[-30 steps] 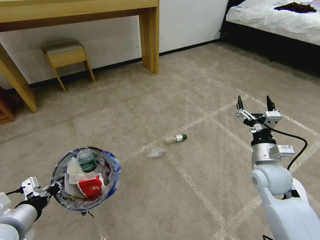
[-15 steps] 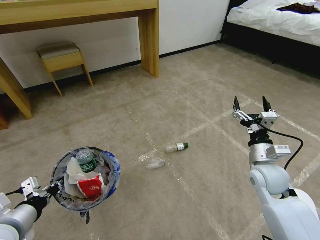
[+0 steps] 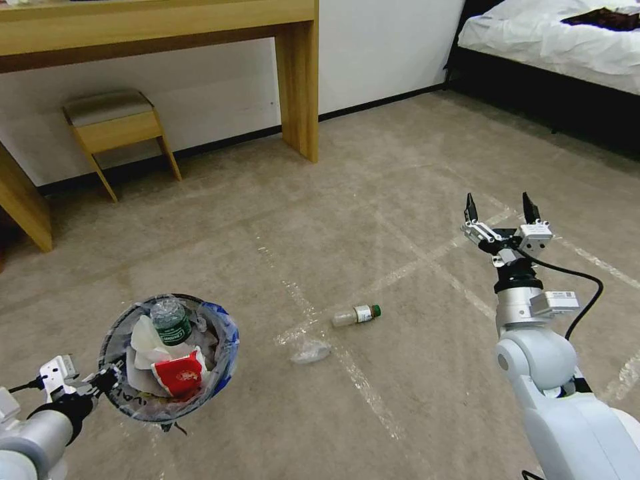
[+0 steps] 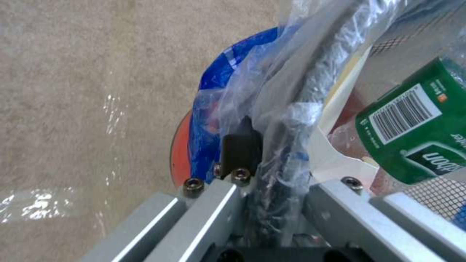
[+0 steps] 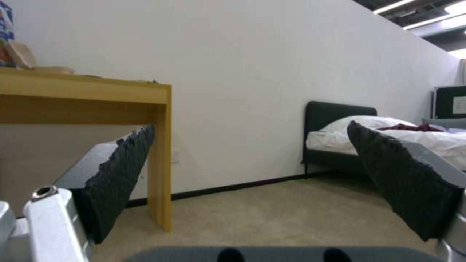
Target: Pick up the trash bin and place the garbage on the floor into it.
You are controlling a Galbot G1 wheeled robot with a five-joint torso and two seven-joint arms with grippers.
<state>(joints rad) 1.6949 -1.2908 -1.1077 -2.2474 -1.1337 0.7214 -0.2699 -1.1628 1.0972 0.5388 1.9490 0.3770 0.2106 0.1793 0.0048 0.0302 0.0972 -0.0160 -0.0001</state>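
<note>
At the lower left of your head view, the trash bin [image 3: 167, 357] hangs above the carpet, held by its rim in the left gripper [image 3: 100, 382] — the jaws are clamped on the bag-wrapped rim [image 4: 286, 120], one black finger [image 4: 241, 145] outside the liner. Inside you see a green-labelled bottle [image 3: 171, 323], a red wrapper [image 3: 180, 373] and white paper [image 3: 143, 337]. On the floor ahead, a small bottle with a green cap [image 3: 357, 315] lies on its side, with a crumpled clear scrap [image 3: 310, 351] near it, toward the bin. Your right gripper [image 3: 501, 210] is raised in the air well right of that litter, fingers spread wide, holding nothing. Beyond stand a wooden desk [image 3: 297, 80], a stool [image 3: 113, 127] and a bed [image 3: 553, 40].
</note>
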